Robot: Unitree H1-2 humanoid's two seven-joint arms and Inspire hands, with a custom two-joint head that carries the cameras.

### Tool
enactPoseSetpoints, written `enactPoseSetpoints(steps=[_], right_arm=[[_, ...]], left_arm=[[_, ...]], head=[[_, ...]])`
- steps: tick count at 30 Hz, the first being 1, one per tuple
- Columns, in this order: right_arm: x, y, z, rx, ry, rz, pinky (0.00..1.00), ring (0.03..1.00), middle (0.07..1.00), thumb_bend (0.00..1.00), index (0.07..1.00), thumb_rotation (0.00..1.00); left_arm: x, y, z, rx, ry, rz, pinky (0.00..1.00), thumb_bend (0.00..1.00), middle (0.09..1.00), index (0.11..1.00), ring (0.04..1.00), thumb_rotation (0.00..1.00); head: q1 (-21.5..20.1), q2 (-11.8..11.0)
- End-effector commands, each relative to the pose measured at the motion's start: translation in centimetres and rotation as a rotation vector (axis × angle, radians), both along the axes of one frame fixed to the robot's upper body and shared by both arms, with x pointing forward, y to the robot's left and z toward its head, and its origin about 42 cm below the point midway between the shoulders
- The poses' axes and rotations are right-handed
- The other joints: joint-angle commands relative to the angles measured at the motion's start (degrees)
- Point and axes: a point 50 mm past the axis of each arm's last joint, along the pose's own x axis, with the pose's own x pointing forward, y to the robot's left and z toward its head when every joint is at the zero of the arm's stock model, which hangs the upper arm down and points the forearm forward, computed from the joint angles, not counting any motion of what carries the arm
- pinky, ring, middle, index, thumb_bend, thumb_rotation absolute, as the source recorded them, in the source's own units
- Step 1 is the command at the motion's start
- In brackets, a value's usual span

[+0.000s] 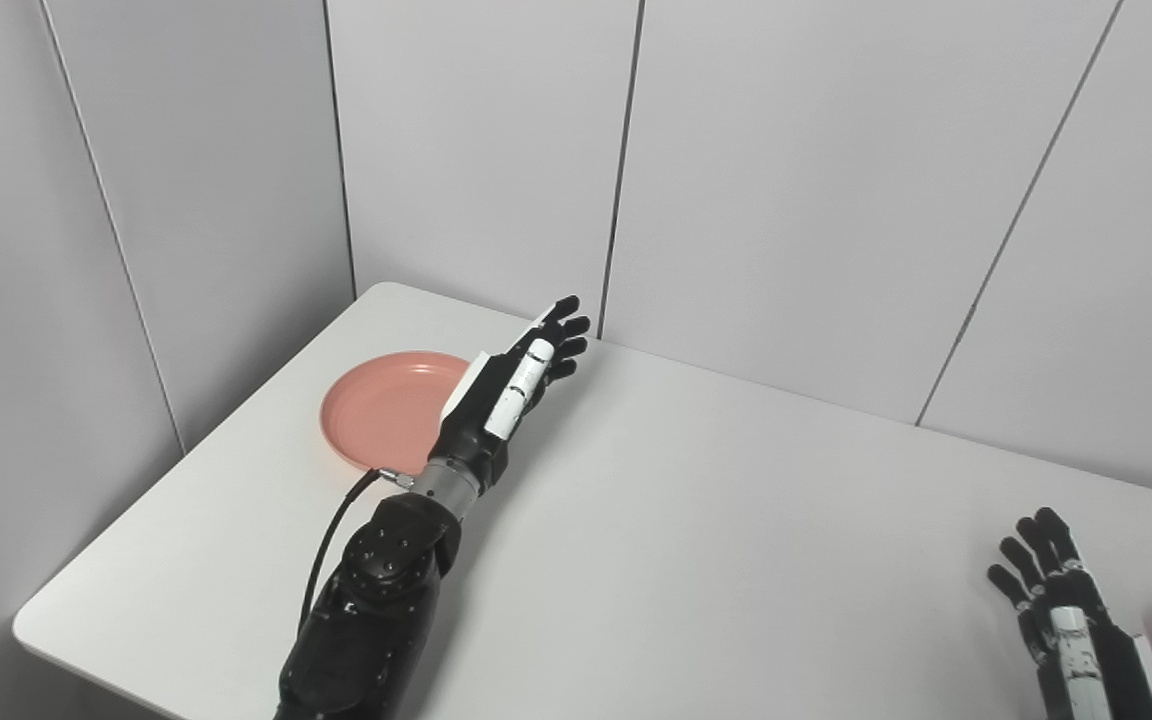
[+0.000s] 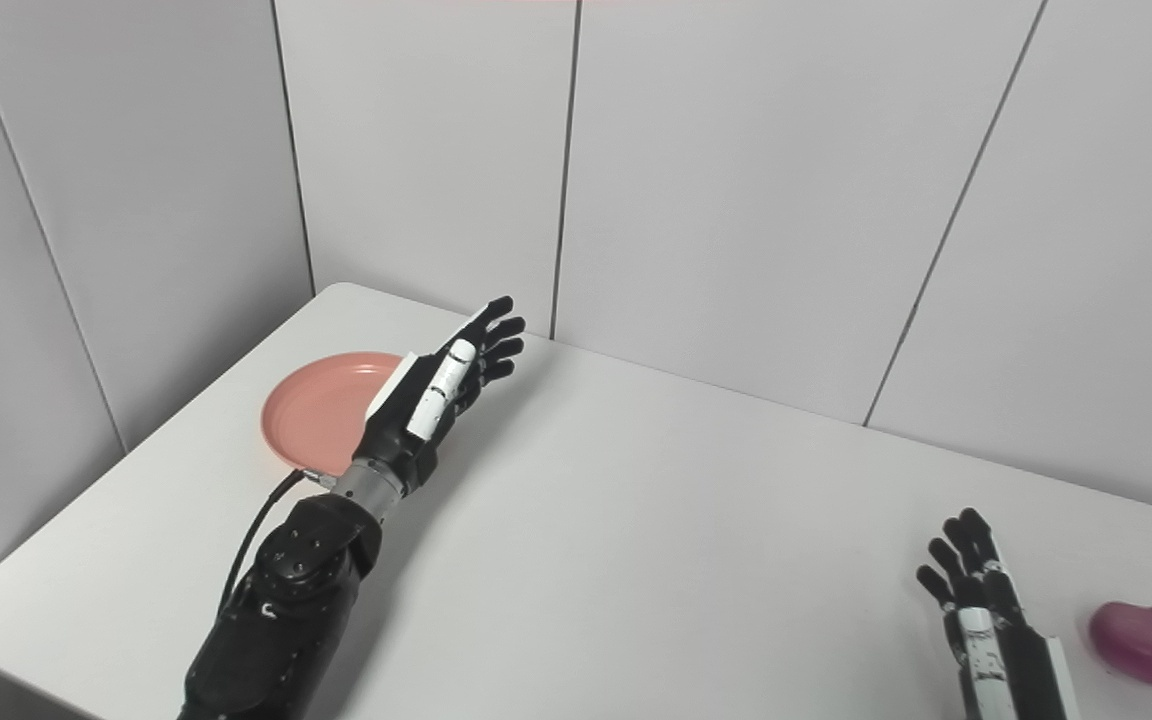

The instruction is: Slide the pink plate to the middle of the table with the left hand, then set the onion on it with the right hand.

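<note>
Two hands were in play, and neither held anything. Left hand (image 1: 514, 385) hung extended, fingers stretched out and spread, sitting at the right-hand edge of the pink plate (image 1: 386, 410) and partly covering it from both head views; whether the palm actually touched the rim, I couldn't tell. That plate lay near the table's far left corner, well apart from the middle of the table (image 1: 686, 540), so the slide looked not yet done. Right hand (image 2: 981, 610) waited low at the near right, fingers apart and empty, with the purple onion (image 2: 1144, 643) just beside it on the tabletop.

The risks, as I judged them: the hand sat on the side the plate had to travel toward, so a push from there could drive it toward the wall or off the left edge. A shallow, smooth plate might also slip out from under flat fingers. And that rounded onion could roll away if the right hand nudged it
</note>
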Motion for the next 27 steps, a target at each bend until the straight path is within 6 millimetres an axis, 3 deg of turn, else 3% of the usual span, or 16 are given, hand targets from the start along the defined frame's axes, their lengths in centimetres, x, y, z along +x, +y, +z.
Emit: enactPoseSetpoints(steps=[1, 11, 19, 21, 27], right_arm=[[-1.8, -1.1, -2.1, -0.005, 0.051, -0.002, 0.95, 0.948, 0.953, 0.7, 0.963, 0.8], [-1.7, -1.3, -2.2, -0.019, 0.045, 0.01, 0.96, 0.953, 0.956, 0.69, 0.969, 0.82], [-1.7, -1.3, -2.0, -0.015, 0.038, 0.014, 0.94, 0.946, 0.953, 0.68, 0.963, 0.81], [-1.7, -1.4, -1.8, -0.01, 0.032, 0.018, 0.94, 0.941, 0.954, 0.68, 0.963, 0.81], [-1.7, -1.4, -1.6, -0.019, 0.022, 0.017, 0.91, 0.929, 0.948, 0.69, 0.956, 0.83]], left_arm=[[1.3, 1.2, 3.2, 0.035, -0.092, 0.023, 0.92, 0.52, 0.926, 0.919, 0.918, 1.0], [3.2, 6.9, 4.0, 0.099, -0.07, 0.121, 0.9, 0.55, 0.917, 0.911, 0.912, 1.0], [4.4, 11.1, 6.6, 0.122, -0.085, 0.175, 0.9, 0.59, 0.909, 0.902, 0.903, 1.0], [4.5, 11.8, 7.2, 0.124, -0.079, 0.19, 0.89, 0.53, 0.919, 0.912, 0.903, 1.0], [4.9, 14.1, 7.7, 0.133, -0.07, 0.241, 0.88, 0.51, 0.894, 0.895, 0.885, 1.0]], head=[[0.07, 0.02], [0.77, -0.39], [0.95, -0.01], [1.11, -0.05], [1.18, -0.14]])
